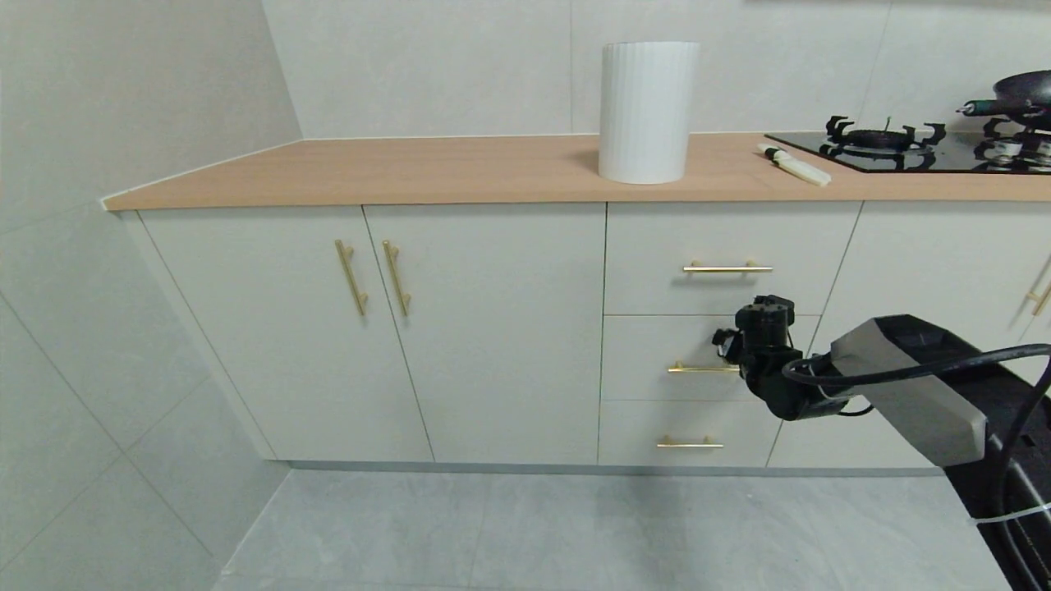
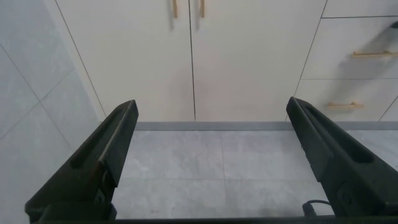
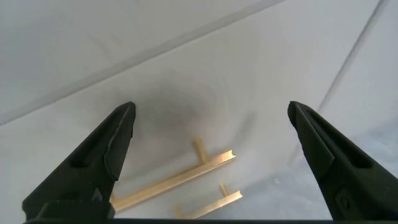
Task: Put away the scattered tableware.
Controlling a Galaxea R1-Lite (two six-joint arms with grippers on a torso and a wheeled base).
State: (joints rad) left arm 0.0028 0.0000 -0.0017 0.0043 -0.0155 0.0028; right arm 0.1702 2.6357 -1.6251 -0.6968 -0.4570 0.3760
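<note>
The head camera looks forward and down, from well back, at the counter, with cabinet doors at 9 o'clock and the drawer stack at 4 o'clock. The left wrist camera, low over the floor, faces those same doors past the left gripper; the right wrist camera is close against one drawer front.

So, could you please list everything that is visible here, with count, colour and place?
white ribbed cylindrical container: one, white, upright on wooden countertop
cream-handled utensil: one, cream, lying between container and stove
black gas stove: one, black, countertop's right end
dark pan: one, on stove
drawers: three, pale, gold handles, closed
cabinet doors: two, pale, left of drawers
right gripper: open, before middle drawer
left gripper: open, above grey floor
</note>
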